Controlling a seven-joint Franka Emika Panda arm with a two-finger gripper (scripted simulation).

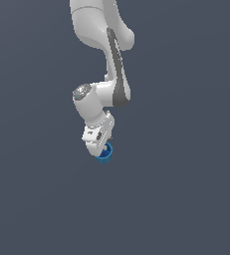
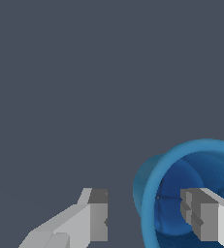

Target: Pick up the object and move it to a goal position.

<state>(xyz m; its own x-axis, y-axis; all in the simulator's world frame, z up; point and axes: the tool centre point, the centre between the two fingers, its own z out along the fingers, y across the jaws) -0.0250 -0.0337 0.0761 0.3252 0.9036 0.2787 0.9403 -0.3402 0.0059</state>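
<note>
Gripper (image 2: pixel 145 218) is open, fingers apart and not clamped on anything. Blue cup (image 2: pixel 191 193) sits at the gripper tip; in the exterior view it's (image 1: pixel 105 153) right under the tilted hand, on the flat grey surface (image 1: pixel 186 199). Wrist view looks into the cup's hollow interior: one finger (image 2: pixel 205 218) appears to be inside the mouth, the other finger (image 2: pixel 91 218) outside, with the near wall and rim between them. So this reads as a wall pinch, not a grasp around the whole body. Can't tell whether either pad touches the wall yet. My read on handling: small, thin-walled, probably light and rigid, smooth sides, so likely slippery. Tapered body means a low outside grip could squeeze it out; gripping the wall just below the rim looks safer. Risk is tipping or nudging the cup on closing, since the outer finger stands well off the wall. No goal marker is visible.
</note>
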